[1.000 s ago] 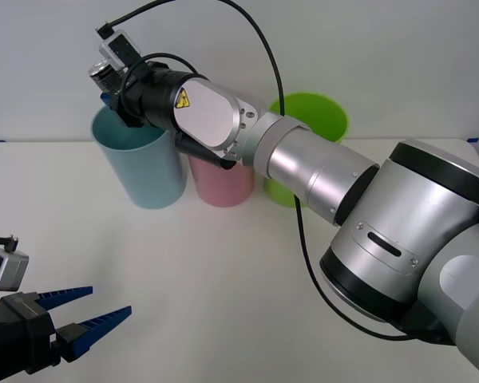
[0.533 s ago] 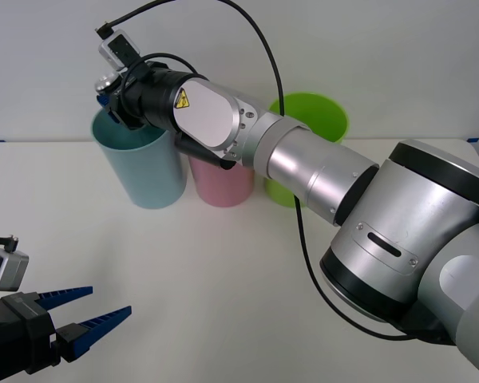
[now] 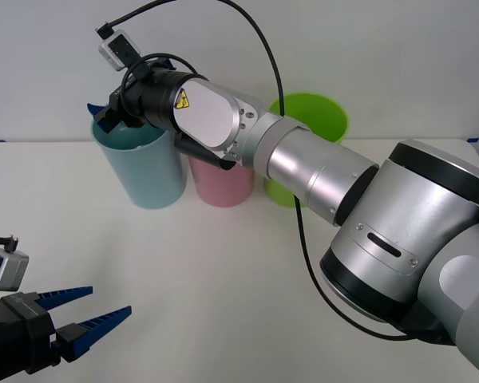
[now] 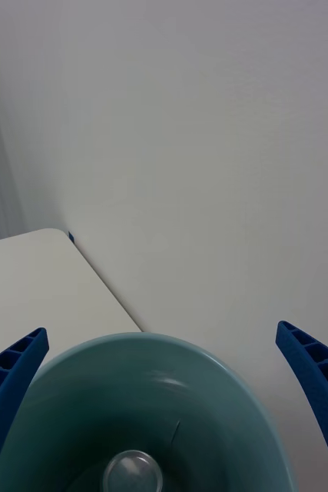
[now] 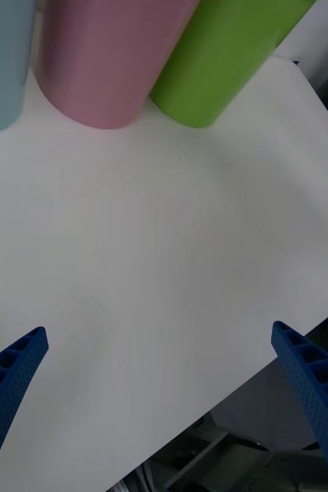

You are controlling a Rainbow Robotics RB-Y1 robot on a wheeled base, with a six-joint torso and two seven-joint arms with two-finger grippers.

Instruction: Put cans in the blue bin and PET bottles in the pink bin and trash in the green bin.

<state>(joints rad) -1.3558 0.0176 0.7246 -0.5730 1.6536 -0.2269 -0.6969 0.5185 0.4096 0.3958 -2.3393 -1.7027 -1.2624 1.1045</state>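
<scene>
**A:** Over the tall light-blue plastic tumbler-shaped bin (image 3: 140, 163), at the far left of the row, what is the right gripper (image 3: 104, 116) doing in the front view?

**B:** It hangs just above that bin's round rim, arm stretched across in front of the pale-pink plastic bin (image 3: 221, 183) and the lime-green plastic bin (image 3: 313, 120). Blue finger tips peek out on either side of the wrist, and nothing sits between them there.

**A:** And the left gripper (image 3: 96, 315)?

**B:** Parked low and near, well apart from the bins, fingers spread wide and empty over the white table (image 3: 223, 279). I judge it is simply waiting.

**A:** Now the right wrist view?

**B:** Both blue ribbed fingers (image 4: 10, 377) stand far apart at the edges, holding nothing. Directly beneath the open jaws, deep inside the blue bin, lies the small drink can (image 4: 131, 470), its shiny silver end facing up. The gripper centred over the mouth suggests the can was meant to fall straight in.

**A:** The left wrist view?

**B:** Its fingers (image 5: 10, 377) are splayed over bare table, with the three bins standing side by side ahead of them, pink touching or almost touching green.
</scene>
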